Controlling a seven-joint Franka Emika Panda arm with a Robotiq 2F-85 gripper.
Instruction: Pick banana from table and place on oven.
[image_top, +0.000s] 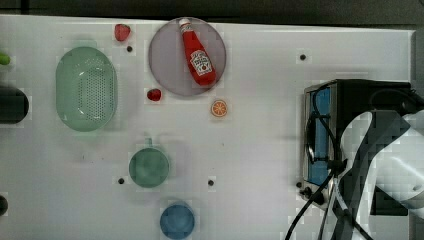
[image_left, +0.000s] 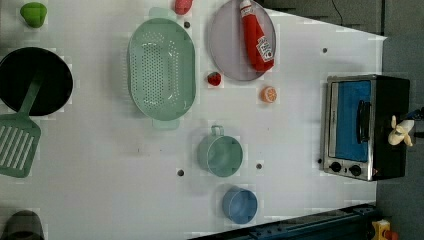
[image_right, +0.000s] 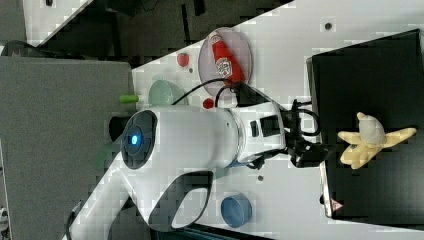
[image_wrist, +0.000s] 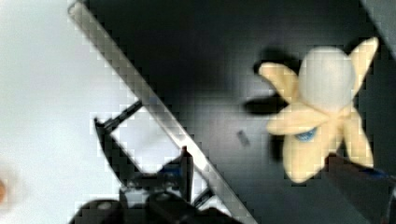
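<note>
Banana (image_left: 401, 132) lies on the black top of the oven (image_left: 350, 125) near the left view's right edge; in the right view it rests just beyond the gripper (image_right: 320, 150), apart from it; in the wrist view the fingers (image_wrist: 187, 163) stand spread, released, holding nothing; oven stands on the white tabletop (image_left: 290, 135).

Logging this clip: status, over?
Gripper open, beside the peeled pale yellow toy banana. Banana lying on the black-topped toaster oven. Nothing in the way.
</note>
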